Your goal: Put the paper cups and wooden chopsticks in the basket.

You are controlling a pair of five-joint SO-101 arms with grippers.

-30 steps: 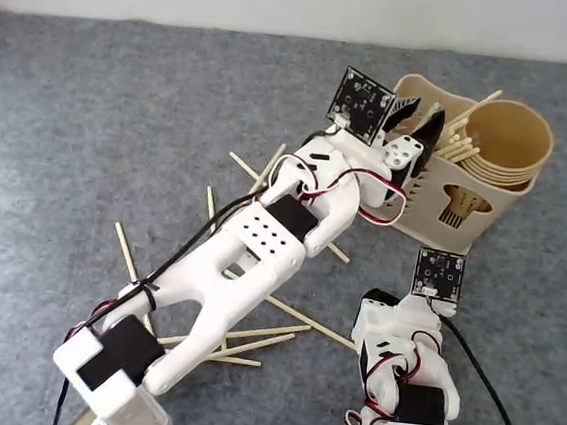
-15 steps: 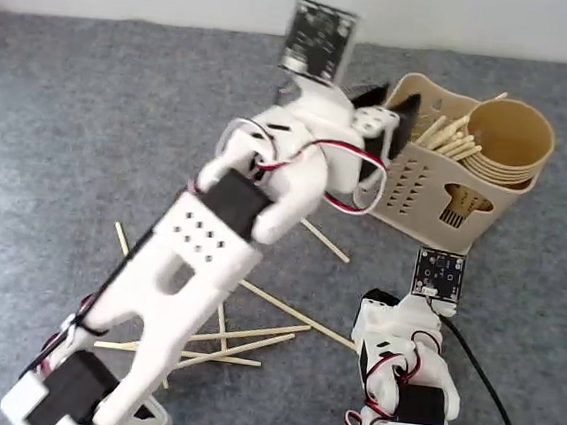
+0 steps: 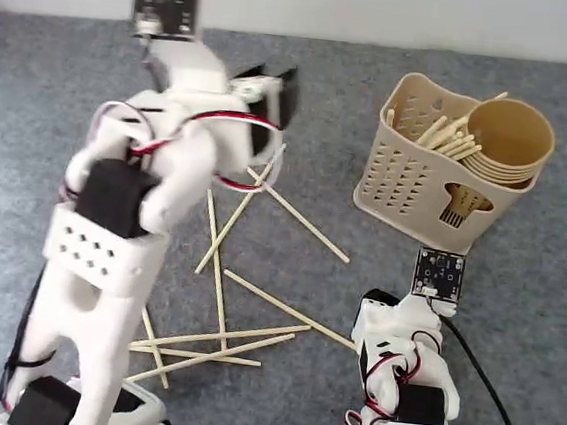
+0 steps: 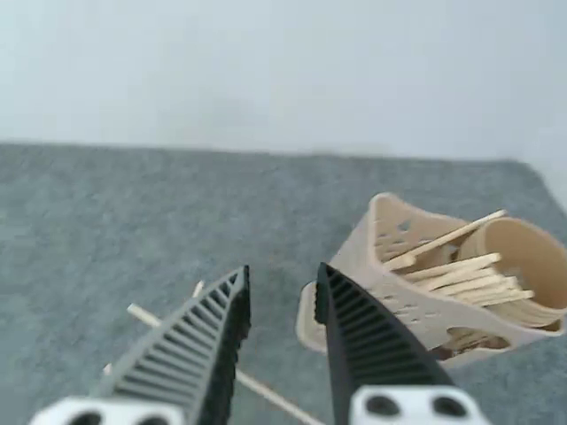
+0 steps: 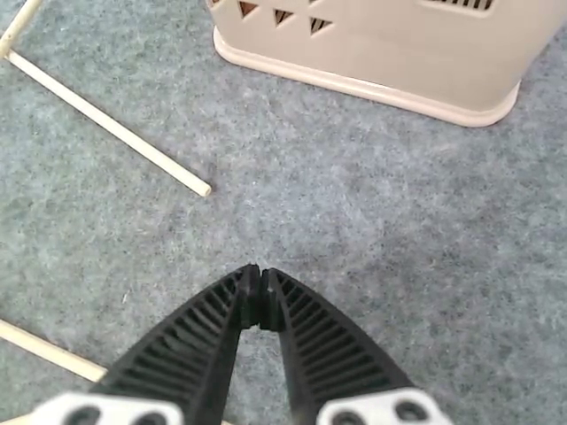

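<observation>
- Our left tool (image 3: 270,74) hangs empty, slightly parted; our right tool (image 5: 260,274) is pinched closed on nothing.
- The paper cups (image 3: 511,144) sit in the basket (image 3: 407,184), but loose chopsticks (image 3: 307,221) lie on the desk (image 3: 517,295).
- Next, we judge, we lower onto one stick.

One basket (image 3: 406,189) holds a single nested stack of paper cups (image 3: 512,134), too tightly packed to count, and at least five wooden chopsticks (image 3: 449,141), while about eight loose chopsticks (image 3: 289,310) lie on the surface (image 3: 53,100).
</observation>
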